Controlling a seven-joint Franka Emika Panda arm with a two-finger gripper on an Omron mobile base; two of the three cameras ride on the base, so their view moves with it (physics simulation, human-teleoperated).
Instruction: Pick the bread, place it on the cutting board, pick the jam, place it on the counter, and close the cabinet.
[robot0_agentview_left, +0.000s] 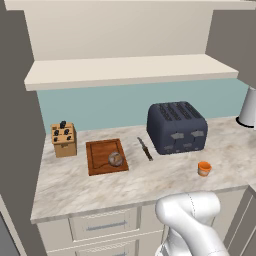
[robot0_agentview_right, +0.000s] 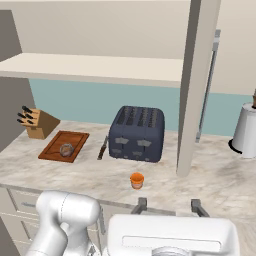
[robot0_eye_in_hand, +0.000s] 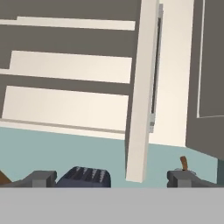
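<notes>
The small round bread (robot0_agentview_left: 115, 159) (robot0_agentview_right: 66, 149) lies on the reddish-brown cutting board (robot0_agentview_left: 102, 157) (robot0_agentview_right: 56, 148), near its middle. The orange jam (robot0_agentview_left: 204, 168) (robot0_agentview_right: 137, 180) stands on the beige marbled counter (robot0_agentview_left: 150, 180) (robot0_agentview_right: 210, 180), in front of the toaster. The cream cabinet's door (robot0_agentview_right: 196, 85) (robot0_eye_in_hand: 142, 87) stands open, edge-on to me, with its silver bar handle (robot0_agentview_right: 210, 85) behind it. My gripper (robot0_agentview_right: 170, 206) (robot0_eye_in_hand: 111, 179) is open, with nothing between its fingers. It hangs over the counter's front edge, right of the jam, and points at the open door.
A dark toaster (robot0_agentview_left: 176, 127) (robot0_agentview_right: 137, 133) sits mid-counter, with a knife (robot0_agentview_left: 145, 148) (robot0_agentview_right: 102, 148) lying between it and the board. A light knife block (robot0_agentview_left: 64, 139) (robot0_agentview_right: 37, 122) stands at the left. A white cylindrical thing (robot0_agentview_left: 248, 107) (robot0_agentview_right: 246, 131) stands at the far right. Bare cabinet shelves (robot0_agentview_left: 130, 70) (robot0_eye_in_hand: 70, 65) run overhead.
</notes>
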